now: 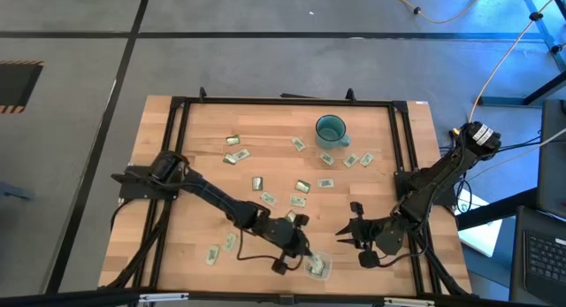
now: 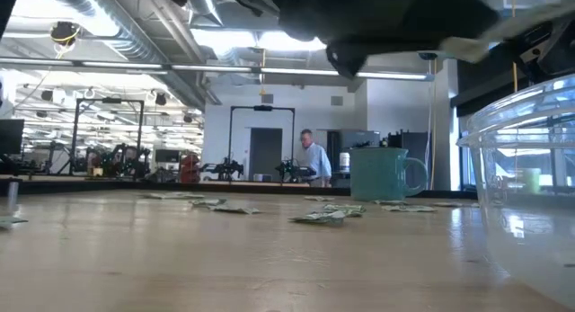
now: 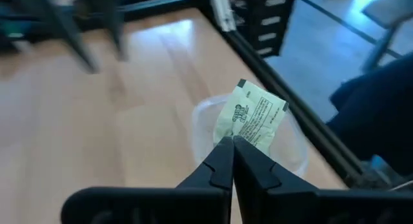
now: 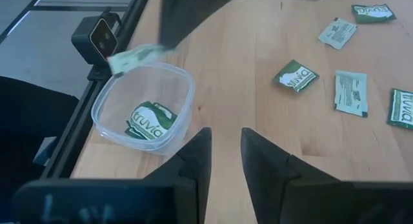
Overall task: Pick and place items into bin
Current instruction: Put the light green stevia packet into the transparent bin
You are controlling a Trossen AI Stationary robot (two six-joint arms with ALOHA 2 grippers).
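While the left arm reaches in from the table's left edge toward the near edge, the left gripper (image 3: 232, 141) hangs directly over the bin (image 1: 318, 266), its fingers pinched tight on one pale green and white packet (image 3: 250, 118) held just above the bin's open mouth. Left of the bin, two packets (image 1: 221, 248) lie flat on the wooden table (image 1: 265, 130) near its front-left part, and farther back on that side a few more (image 1: 234, 149) rest well apart from the bin. Inside the bin, the right wrist view shows a packet with green "truvia" lettering (image 4: 151, 121) lying on the bottom (it looks like more than one stacked there, though I cannot tell how many). Beyond the bin, toward the far edge, a loose scatter of packets (image 1: 301, 187) spreads over the middle of the table, and the teal mug (image 1: 331, 130) stands upright behind them, well apart from the bin. Just to the right of the bin, the right gripper (image 4: 224, 141) hovers low above bare wood, pointing toward the bin with its fingers parted and nothing between them. In the low view a person (image 2: 313, 159) stands far off in the room behind the table.
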